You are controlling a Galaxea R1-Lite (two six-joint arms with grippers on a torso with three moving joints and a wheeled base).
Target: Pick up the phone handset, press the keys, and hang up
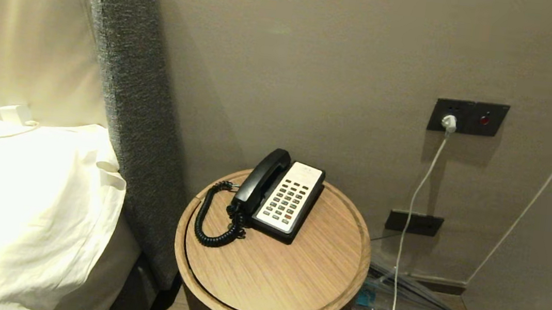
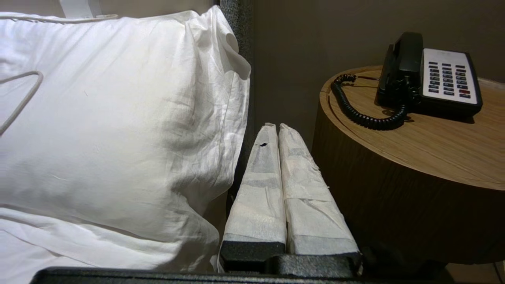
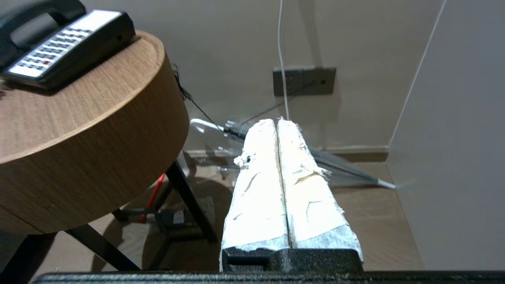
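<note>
While nothing has been lifted yet, these are the points where the job could slip.

Handset: the phone handset [image 1: 261, 180] lies seated in its cradle along the left edge of the phone base [image 1: 287, 201], a little below the middle of the head view, untouched.

Cord: the coiled cord [image 1: 213, 216] loops out over the round wooden table [image 1: 267, 273] to the lower left of the base. If the handset is raised far or fast, I judge the coil could go taut and drag the light base across the smooth top.

Left gripper: the left gripper [image 2: 275, 128], at lower centre of its wrist view, has its padded fingers pressed together with no gap and nothing between them. It sits low between the pillow [image 2: 118, 118] and the table's side, well apart from the phone; it must widen before it can take the handset.

Right gripper: the right gripper [image 3: 277, 123] is likewise closed tight and empty, low beside the table at lower centre of its view, above the floor.

Keys: the keypad [image 1: 286, 200] has small, close-set buttons; a broad wrapped fingertip may press two together.

Table edge: either arm rising from below could strike the rim.

Hanging up: a crooked return would leave the handset off its cradle.
</note>
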